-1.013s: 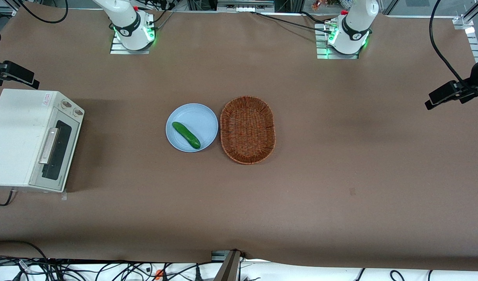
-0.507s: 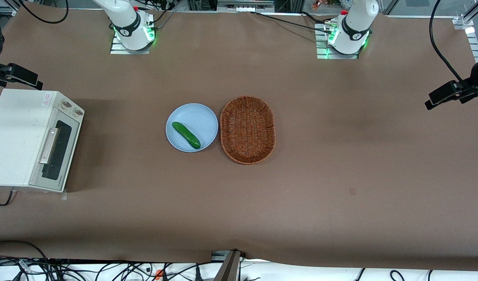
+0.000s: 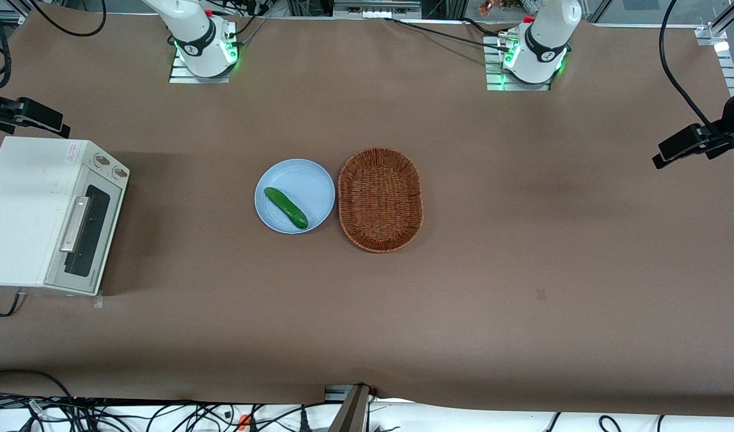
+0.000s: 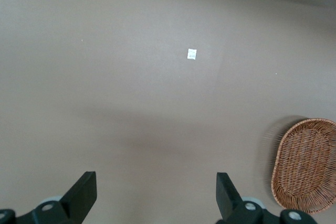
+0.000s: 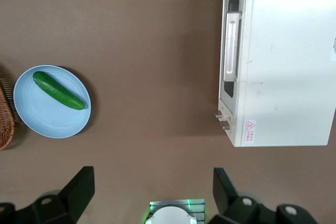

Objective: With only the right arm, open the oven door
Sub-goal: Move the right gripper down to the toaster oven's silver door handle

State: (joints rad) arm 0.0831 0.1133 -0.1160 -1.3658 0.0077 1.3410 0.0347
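The fingers (image 5: 79, 187) stand wide apart with brown desk (image 3: 523, 270) and part of the white arm base showing between them; they grip nothing and touch nothing. They hang high in the air at the working arm's end of the desk, over the strip between the right arm (image 3: 202, 42) base and the oven (image 3: 25, 210), well above both.

The oven sits on the desk at that same end, nearer to the front camera than the arm's base. Its door (image 3: 88, 237) is closed, lying flush against the oven's front, and it faces the middle of the desk. The long silvery handle (image 5: 231, 45) runs along the upper edge of the door, above the dark window. Two round knobs (image 3: 102, 160) sit on the front panel beside the door, at the end farther from the front camera, and a pinkish sticker (image 5: 250, 131) lies on the oven's top near them.

In front of the door, well apart from it, a pale blue plate (image 3: 319, 180) rests on the desk with a green cucumber (image 3: 286, 207) lying slantwise on it. A brown wicker basket (image 3: 380, 199) stands just beside the plate, toward the parked arm's end.
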